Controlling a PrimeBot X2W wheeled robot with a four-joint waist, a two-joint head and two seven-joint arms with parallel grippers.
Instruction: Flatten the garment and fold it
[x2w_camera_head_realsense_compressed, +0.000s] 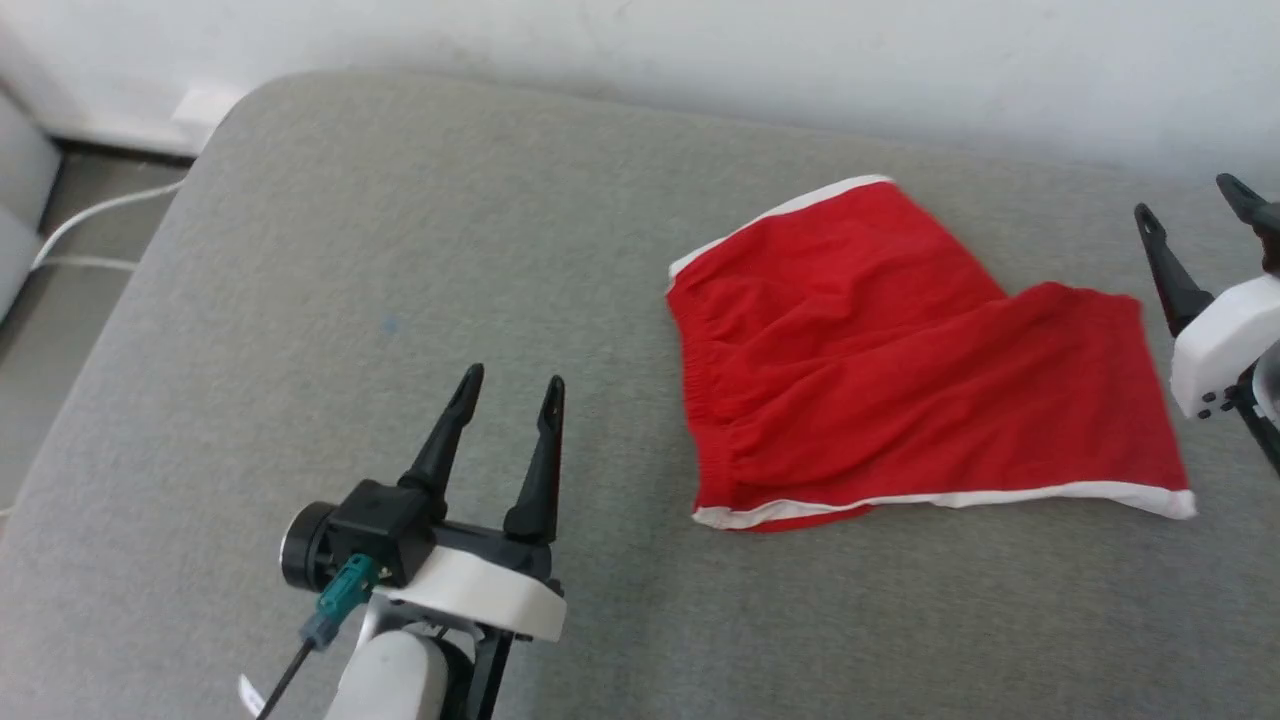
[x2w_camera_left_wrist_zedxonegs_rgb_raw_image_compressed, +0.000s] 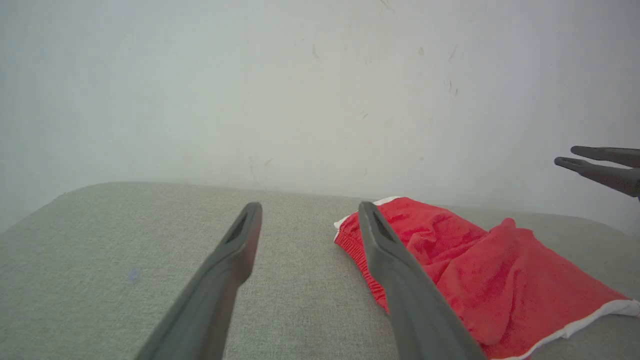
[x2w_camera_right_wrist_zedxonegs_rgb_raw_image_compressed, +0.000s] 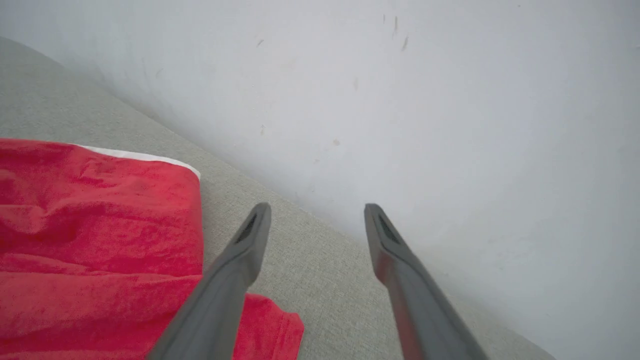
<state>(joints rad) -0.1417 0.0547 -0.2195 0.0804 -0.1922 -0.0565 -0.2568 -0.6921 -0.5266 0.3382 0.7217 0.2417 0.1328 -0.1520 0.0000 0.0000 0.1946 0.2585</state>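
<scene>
My open right hand (x2w_camera_head_realsense_compressed: 1195, 205) is hovering just beside the right end of the garment (x2w_camera_head_realsense_compressed: 900, 370), which is lying crosswise on the grey cushion (x2w_camera_head_realsense_compressed: 400, 250), while my open left hand (x2w_camera_head_realsense_compressed: 512, 378) is waiting farther off.

Light: soft, even brightness is spreading over the grey cushion (x2w_camera_head_realsense_compressed: 400, 250), casting faint shadows.
Wall: the white wall (x2w_camera_left_wrist_zedxonegs_rgb_raw_image_compressed: 300, 75) is washing out.
Garment: the garment (x2w_camera_head_realsense_compressed: 900, 350) is glowing saturated red, creases faintly shaded.
Focus: fingers (x2w_camera_left_wrist_zedxonegs_rgb_raw_image_compressed: 220, 280) of the left claw (x2w_camera_left_wrist_zedxonegs_rgb_raw_image_compressed: 308, 206) are blurring near the lens.
</scene>
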